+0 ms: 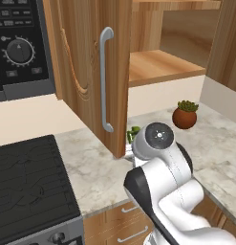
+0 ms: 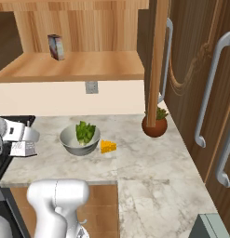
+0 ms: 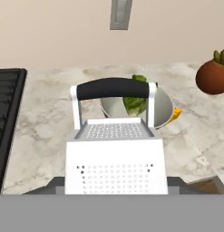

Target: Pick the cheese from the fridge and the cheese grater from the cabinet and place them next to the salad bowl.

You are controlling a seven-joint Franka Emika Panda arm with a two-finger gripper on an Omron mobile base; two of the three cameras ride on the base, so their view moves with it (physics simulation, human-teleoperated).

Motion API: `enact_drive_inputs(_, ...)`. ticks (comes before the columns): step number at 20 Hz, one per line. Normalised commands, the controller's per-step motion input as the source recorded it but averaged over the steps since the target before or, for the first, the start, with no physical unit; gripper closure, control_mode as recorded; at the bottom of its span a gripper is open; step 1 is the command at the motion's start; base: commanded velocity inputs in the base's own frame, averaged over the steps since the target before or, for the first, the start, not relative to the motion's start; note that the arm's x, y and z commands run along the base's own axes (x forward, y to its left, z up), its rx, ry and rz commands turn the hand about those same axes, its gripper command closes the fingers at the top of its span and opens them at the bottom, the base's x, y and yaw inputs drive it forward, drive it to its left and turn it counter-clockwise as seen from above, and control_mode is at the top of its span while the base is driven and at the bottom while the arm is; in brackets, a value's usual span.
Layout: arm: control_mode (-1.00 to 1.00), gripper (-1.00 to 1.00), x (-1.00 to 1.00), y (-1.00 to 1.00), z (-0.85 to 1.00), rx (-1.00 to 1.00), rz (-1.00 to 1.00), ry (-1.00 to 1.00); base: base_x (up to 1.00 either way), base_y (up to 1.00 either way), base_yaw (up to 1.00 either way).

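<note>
While the arm is reaching out over the marble counter, the left base view is showing the cabinet standing open, its wooden shelf bare on this side, with a terracotta pot sitting far right on the stone and a stove lying near left. The arm's white body is blocking most of what it is working on, though a scrap of green is peeking out just beside its elbow.

From the right base view, the salad bowl is sitting mid-counter with lettuce sticking up, and the cheese is lying just to its right, nearly touching the rim. That half of the job is looking done. At the left edge, the gripper is carrying the cheese grater just left of the bowl, low over the counter; I cannot tell whether its base is touching down. A small box is standing on the cabinet shelf.

In the hand view, the grater is sitting right in front of the camera, black handle up, the bowl just beyond it. The jaws are pinching the grater, it seems, since it is hanging so close to the hand. What is left, I'd judge, is setting it down beside the bowl and letting go.
</note>
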Motion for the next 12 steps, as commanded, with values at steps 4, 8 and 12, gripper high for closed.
enact_drive_inputs(4,-1.0,1.0,0.64,-0.35,-1.0,0.0,0.11,-0.25,0.0,0.0,0.0)
enact_drive_inputs(8,-1.0,1.0,0.57,0.06,-1.0,0.04,0.12,-0.21,0.0,0.0,0.0)
enact_drive_inputs(12,-1.0,1.0,0.42,0.14,-1.0,0.12,0.12,-0.21,0.0,0.0,0.0)
